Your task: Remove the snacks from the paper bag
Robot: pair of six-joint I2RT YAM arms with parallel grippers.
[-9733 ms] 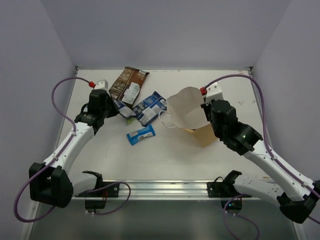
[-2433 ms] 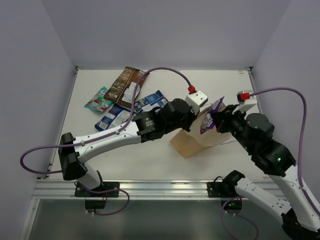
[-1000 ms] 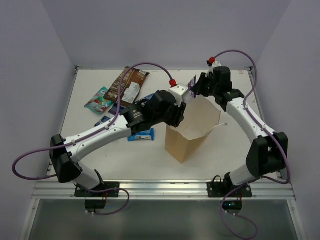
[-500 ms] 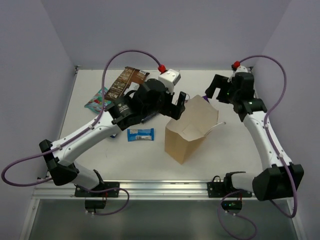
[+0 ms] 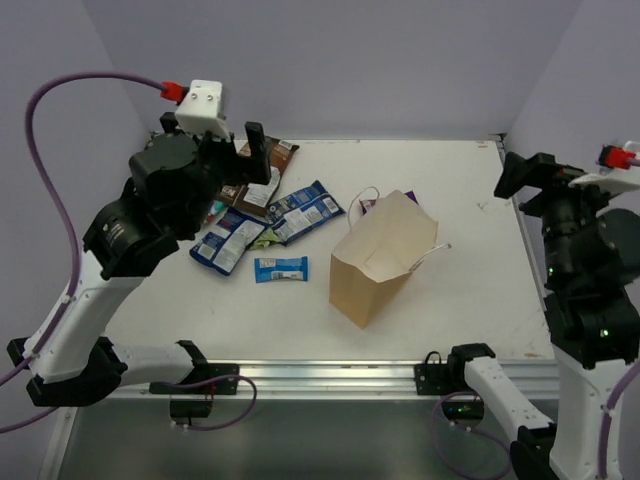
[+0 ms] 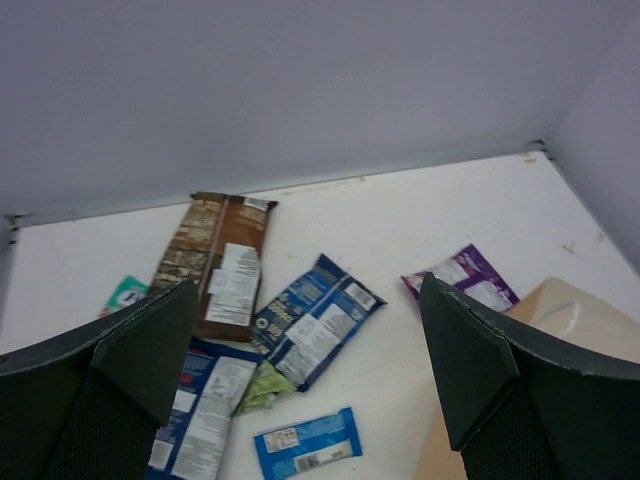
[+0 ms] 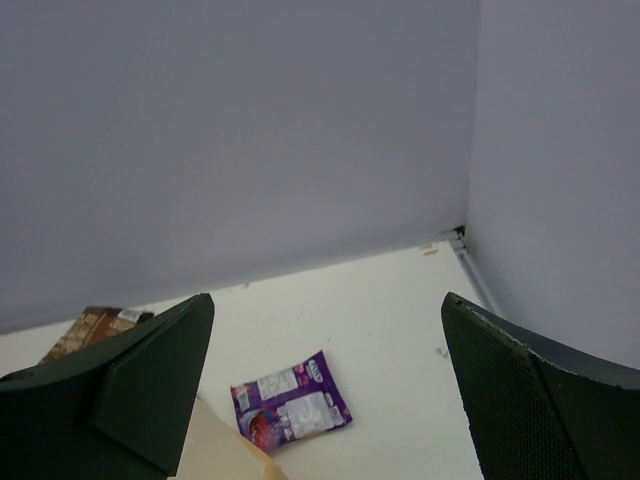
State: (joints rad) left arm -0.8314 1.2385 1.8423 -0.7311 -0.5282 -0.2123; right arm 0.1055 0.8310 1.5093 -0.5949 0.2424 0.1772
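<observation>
The tan paper bag (image 5: 380, 262) stands mid-table with a white cord handle (image 5: 432, 250) showing at its right. The snacks lie on the table left of it and behind it: a long brown packet (image 6: 218, 262), two blue packets (image 6: 316, 320) (image 6: 203, 412), a small blue bar (image 5: 281, 268) and a teal pouch (image 6: 125, 293). A purple pouch (image 7: 291, 402) lies just behind the bag. My left gripper (image 6: 307, 285) hangs high over the left side, open and empty. Raised at the far right, my right gripper (image 7: 326, 298) is open and empty too.
A crumpled green scrap (image 6: 262, 385) lies between the two blue packets. Grey walls close the table (image 5: 470, 300) at the back and both sides. A metal rail (image 5: 320, 375) runs along the near edge.
Both arms have lifted away from the bag and drawn back to their own sides. Both grippers have opened. The purple pouch now lies on the table behind the bag.
</observation>
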